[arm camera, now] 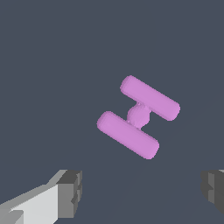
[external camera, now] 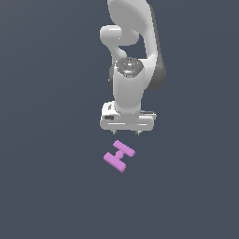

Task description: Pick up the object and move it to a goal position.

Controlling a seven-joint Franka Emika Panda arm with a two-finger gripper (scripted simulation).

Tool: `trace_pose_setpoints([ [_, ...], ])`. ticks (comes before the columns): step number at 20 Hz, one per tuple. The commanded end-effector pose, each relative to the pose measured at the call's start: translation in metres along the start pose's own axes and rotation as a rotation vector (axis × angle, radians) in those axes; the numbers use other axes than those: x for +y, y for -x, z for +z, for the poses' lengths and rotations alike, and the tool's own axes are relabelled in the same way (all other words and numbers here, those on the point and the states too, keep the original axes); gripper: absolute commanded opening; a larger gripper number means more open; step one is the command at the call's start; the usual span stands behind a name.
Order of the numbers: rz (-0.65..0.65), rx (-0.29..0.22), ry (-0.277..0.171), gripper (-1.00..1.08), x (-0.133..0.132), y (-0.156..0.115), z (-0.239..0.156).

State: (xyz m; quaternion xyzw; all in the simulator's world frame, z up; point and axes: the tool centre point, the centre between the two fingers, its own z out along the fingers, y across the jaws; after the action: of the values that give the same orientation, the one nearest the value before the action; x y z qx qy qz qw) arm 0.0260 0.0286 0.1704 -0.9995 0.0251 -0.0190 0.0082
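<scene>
Grey-padded fingers (arm camera: 70, 192) of the Panda arm's gripper (external camera: 127, 133) stand spread wide apart, released and grasping nothing, as the claw hangs over a dark slate-blue floor (external camera: 46, 186). From the wrist view, one pale finger with its dark pad shows at one lower corner of the picture and the second pad peeks in at the opposite corner, with bare floor between them. Just beyond the fingertips lies the object (arm camera: 138, 116), a small pink-purple H-shaped block of two parallel bars joined by a short rounded crossbar, flat on the floor and turned at a slant to the line between the fingers. It sits clear of both pads, touching neither.

Seen from the exterior view, the block (external camera: 119, 155) lies just below the white hand and slightly toward the exterior view's left of it, near but apart. Only two tiny fingertip stubs poke out beneath the hand there, too small to judge their gap from that angle. Above the hand, the white arm (external camera: 128, 84) rises in stacked rounded links, a dark ringed joint cap facing the camera, out of the frame's top edge.
</scene>
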Motion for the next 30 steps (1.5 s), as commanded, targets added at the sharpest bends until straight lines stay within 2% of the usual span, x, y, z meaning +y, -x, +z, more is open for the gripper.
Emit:
trace_pose_setpoints([
  [1, 0.054, -0.004, 0.000, 1.00, 0.002, -0.005, 0.009],
  [11, 0.338, -0.023, 0.009, 1.00, 0.016, -0.027, 0.058],
  [17, 0.466, -0.029, 0.019, 1.00, 0.023, -0.035, 0.082],
  [24, 0.545, -0.031, 0.026, 1.00, 0.028, -0.039, 0.097],
  [30, 0.552, -0.032, 0.027, 1.00, 0.028, -0.039, 0.099],
])
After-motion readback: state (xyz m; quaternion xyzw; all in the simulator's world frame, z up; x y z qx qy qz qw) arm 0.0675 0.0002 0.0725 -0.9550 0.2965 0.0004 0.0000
